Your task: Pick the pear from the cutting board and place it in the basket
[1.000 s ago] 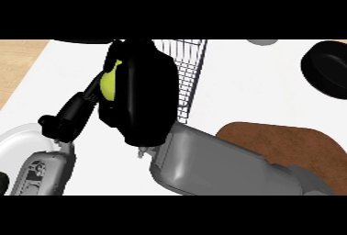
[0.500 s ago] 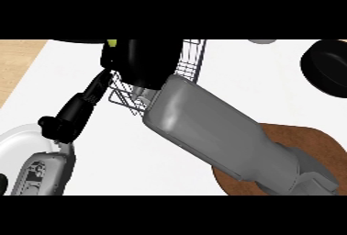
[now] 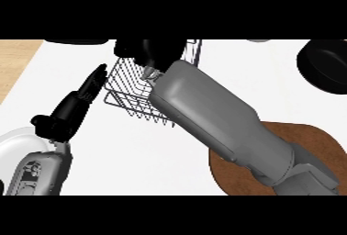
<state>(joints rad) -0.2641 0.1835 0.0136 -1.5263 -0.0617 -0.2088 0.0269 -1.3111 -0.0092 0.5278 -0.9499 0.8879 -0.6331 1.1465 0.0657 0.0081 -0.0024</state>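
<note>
Right robot hand over the wire basket, pear out of sight.

The right robot hand (image 3: pixel 154 53) hangs above the far part of the basket (image 3: pixel 129 89). Its grey forearm slants back across the basket's near right corner to the brown cutting board (image 3: pixel 308 137), nearer than the basket and to its right. How far it is open, or what it has hold of, cannot be told. The pear is hidden, so its place and long axis cannot be told. To its left, just beside the basket's left rim, the left robot hand (image 3: pixel 78 102) is stretched straight and holds nothing. Bare worktop (image 3: pixel 163 156) lies open nearer than the basket. A black round dish (image 3: pixel 328 64) sits well to the right, at the edge.
</note>
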